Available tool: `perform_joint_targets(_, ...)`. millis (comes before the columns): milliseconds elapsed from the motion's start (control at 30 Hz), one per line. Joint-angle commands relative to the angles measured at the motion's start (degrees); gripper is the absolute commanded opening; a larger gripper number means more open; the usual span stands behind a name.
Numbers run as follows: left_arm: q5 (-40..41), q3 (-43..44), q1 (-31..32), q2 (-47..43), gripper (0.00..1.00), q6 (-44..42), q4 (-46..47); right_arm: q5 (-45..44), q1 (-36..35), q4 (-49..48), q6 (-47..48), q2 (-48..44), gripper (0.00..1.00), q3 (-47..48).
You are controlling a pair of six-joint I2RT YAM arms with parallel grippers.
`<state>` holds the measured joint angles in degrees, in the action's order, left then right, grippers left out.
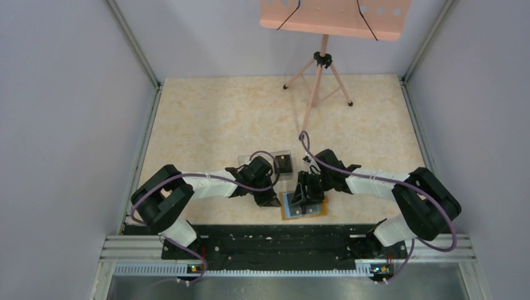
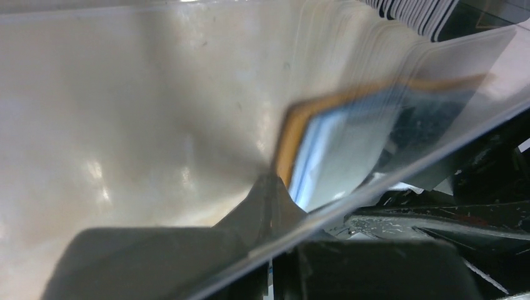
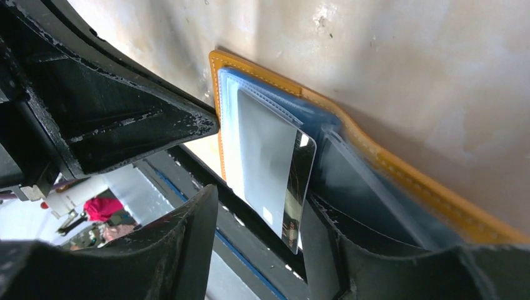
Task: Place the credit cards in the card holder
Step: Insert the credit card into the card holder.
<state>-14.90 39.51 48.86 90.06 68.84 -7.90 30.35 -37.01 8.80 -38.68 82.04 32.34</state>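
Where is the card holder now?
In the top view the card holder lies open at the near edge of the table, near the middle, under the right gripper and just right of the left gripper.

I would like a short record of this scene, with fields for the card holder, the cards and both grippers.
card holder: open on the table, inner pockets up
credit card: partly inside a pocket, one end out
second card: in the clear box
right gripper: open, over the card holder
left gripper: shut, at the clear box
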Motion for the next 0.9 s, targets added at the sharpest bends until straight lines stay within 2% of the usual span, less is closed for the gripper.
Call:
perform_joint_targets(0, 0.99, 2.81, 1.00, 1.78, 0.00, -0.63, 0.39, -0.72, -1.56, -3.94, 0.69, 5.67, 0.49, -0.26)
perform_joint_targets(200, 1.74, 3.41, 1.15, 1.08, 0.00, -0.94, -0.87, 3.60, -2.68, -10.56, -2.79, 7.36, 0.49, -0.80)
perform_joint_targets(233, 2.01, 3.41, 1.15, 0.82, 0.00, -1.05, -1.24, 3.54, -2.71, -10.48, -2.80, 7.27, 0.44, -0.81)
perform_joint_targets(267, 2.24, 3.32, 1.15, 0.55, 0.00, -1.05, -1.55, 3.57, -2.78, -10.40, -2.71, 7.19, 0.35, -0.80)
perform_joint_targets(333, 2.62, 3.36, 1.15, 0.18, 0.00, -1.17, -1.96, 3.55, -2.73, -10.09, -2.49, 7.21, 0.26, -0.72)
perform_joint_targets(433, 3.31, 3.86, 1.22, -0.32, 0.00, -1.61, -3.33, 2.86, -2.90, -9.06, -1.52, 7.33, 0.23, -0.12)
perform_joint_targets(500, 4.35, 4.33, 1.24, -0.66, 0.00, -2.09, -5.18, 1.06, -3.04, -5.80, 0.01, 7.08, 0.27, 0.73)
perform_joint_targets(733, 8.09, 4.73, 1.24, -2.96, 0.00, -2.89, -9.84, -5.30, -3.75, 3.59, 3.62, 4.37, 0.55, 3.87)
perform_joint_targets(867, 8.66, 5.06, 1.24, -3.17, 0.00, -3.35, -10.93, -5.75, -3.94, 4.78, 4.47, 4.27, 0.62, 4.21)
